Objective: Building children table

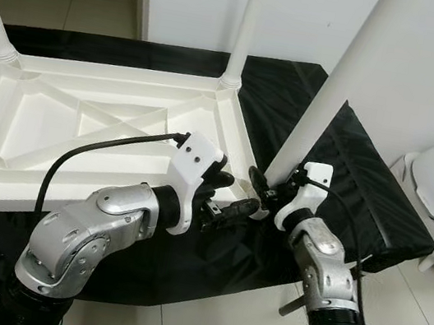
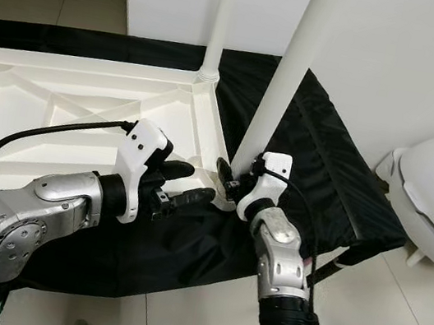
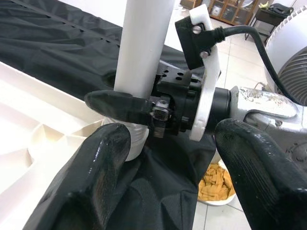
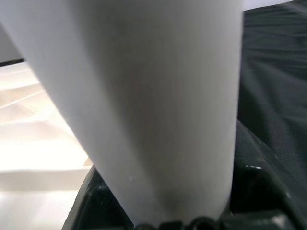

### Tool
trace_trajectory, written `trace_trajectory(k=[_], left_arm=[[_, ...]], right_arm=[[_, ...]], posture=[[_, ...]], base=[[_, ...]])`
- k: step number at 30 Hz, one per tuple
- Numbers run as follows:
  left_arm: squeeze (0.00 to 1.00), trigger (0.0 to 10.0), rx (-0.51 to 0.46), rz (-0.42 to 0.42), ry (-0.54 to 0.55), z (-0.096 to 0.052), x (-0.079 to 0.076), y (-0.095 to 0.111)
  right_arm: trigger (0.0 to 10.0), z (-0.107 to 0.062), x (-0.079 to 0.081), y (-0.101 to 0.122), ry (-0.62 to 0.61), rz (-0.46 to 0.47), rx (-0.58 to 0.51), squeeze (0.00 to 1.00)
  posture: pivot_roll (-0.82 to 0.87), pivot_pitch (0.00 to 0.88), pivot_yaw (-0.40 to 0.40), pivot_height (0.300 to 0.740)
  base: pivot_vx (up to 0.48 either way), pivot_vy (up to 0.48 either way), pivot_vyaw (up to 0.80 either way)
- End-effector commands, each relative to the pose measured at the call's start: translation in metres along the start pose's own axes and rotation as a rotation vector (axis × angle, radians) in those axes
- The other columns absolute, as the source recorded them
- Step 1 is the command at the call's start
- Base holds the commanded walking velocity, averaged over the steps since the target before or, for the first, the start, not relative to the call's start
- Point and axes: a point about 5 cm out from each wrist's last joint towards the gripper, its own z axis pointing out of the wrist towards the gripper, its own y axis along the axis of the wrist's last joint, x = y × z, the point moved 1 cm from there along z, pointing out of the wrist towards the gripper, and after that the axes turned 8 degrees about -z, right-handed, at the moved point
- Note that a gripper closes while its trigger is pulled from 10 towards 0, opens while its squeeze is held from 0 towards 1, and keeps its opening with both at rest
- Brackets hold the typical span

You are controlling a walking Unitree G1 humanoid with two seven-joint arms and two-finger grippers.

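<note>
The right hand (image 1: 267,186) grips the white leg (image 1: 328,98) at the inverted tabletop's (image 1: 82,119) near right corner socket; the left hand (image 1: 230,206) waits released beside it — a tilted leg may jam or pop out.

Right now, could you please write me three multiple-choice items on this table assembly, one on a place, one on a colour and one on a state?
1. Where does the upturned white tabletop lie?
A. on a black cloth
B. on bare tiles
C. on a wooden bench

2. What colour is the table leg that the right pincer holds?
A. black
B. white
C. yellow

3. How is the left pincer?
A. shut on the leg
B. shut on a cable
C. open beside the leg

Answers:
1. A: the black cloth spreads under the tabletop.
2. B: the leg is as white as the tabletop.
3. C: in the left wrist view its fingers stand apart, holding nothing.
</note>
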Motion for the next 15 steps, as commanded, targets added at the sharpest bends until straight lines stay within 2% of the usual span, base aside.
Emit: trace_trajectory(k=[1,2,5,7,9,13,14,15], left_arm=[[0.00,10.0,0.008,0.003,-0.005,0.002,0.000,0.000],[0.00,10.0,0.008,0.003,-0.005,0.002,0.000,0.000],[0.00,10.0,0.007,0.005,-0.006,0.002,0.000,0.001],[0.00,10.0,0.007,0.005,-0.006,0.002,0.000,0.001],[0.00,10.0,0.005,0.003,-0.009,0.003,0.000,0.001],[0.00,10.0,0.003,0.004,-0.006,0.003,0.000,0.002],[0.00,10.0,0.001,0.003,-0.003,0.003,0.000,0.002],[0.00,10.0,0.001,0.003,-0.003,0.003,0.000,0.002]], right_arm=[[0.0,-0.002,-0.001,-0.005,-0.081,-0.002,0.041,0.00],[0.0,-0.002,-0.001,-0.005,-0.081,-0.002,0.041,0.00],[0.0,-0.001,0.004,-0.007,-0.187,0.018,0.070,0.00],[0.0,-0.001,0.004,-0.007,-0.187,0.018,0.070,0.00],[0.0,-0.001,0.014,-0.007,-0.251,0.029,0.094,0.00],[0.0,-0.001,0.017,-0.007,-0.255,0.046,0.105,0.00],[8.7,-0.002,0.016,-0.006,-0.251,0.036,0.111,0.00],[8.7,-0.002,0.016,-0.006,-0.251,0.036,0.111,0.00]], posture=[[-0.01,0.051,-0.045,0.740],[-0.01,0.051,-0.045,0.740],[-0.01,0.052,-0.043,0.740],[-0.01,0.052,-0.043,0.740],[-0.01,0.052,-0.046,0.740],[-0.01,0.053,-0.050,0.740],[-0.01,0.053,-0.052,0.740],[-0.01,0.053,-0.052,0.740]], base=[[0.000,0.000,0.00],[0.000,0.000,0.00],[0.000,0.000,0.00],[0.000,0.000,0.00],[0.000,0.000,0.00],[0.000,0.000,0.00],[0.000,0.000,0.00],[0.000,0.000,0.00]])
